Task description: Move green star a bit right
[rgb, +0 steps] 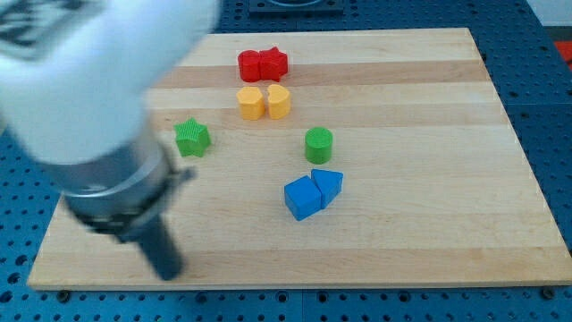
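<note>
The green star (191,138) lies on the wooden board (429,206), left of the middle. My tip (169,272) is near the board's bottom-left edge, well below the star and slightly to its left, not touching any block. The blurred white and grey arm body (80,98) fills the view's upper left and reaches close to the star's left side.
Two red blocks (262,64) touch at the top centre. Two yellow blocks (264,102) sit side by side just below them. A green cylinder (318,144) stands right of the star. A blue cube (302,198) touches a blue triangular block (327,183) below it.
</note>
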Controlling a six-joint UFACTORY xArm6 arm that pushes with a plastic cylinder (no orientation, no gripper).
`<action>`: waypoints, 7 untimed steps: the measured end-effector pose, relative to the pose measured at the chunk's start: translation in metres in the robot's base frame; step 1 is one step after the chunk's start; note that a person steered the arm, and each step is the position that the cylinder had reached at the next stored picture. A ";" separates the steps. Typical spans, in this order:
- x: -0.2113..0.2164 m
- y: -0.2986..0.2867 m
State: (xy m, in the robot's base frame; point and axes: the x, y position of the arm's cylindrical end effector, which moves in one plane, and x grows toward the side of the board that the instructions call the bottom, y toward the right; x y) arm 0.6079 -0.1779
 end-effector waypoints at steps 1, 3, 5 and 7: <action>-0.007 -0.069; -0.109 -0.110; -0.168 -0.076; -0.190 0.018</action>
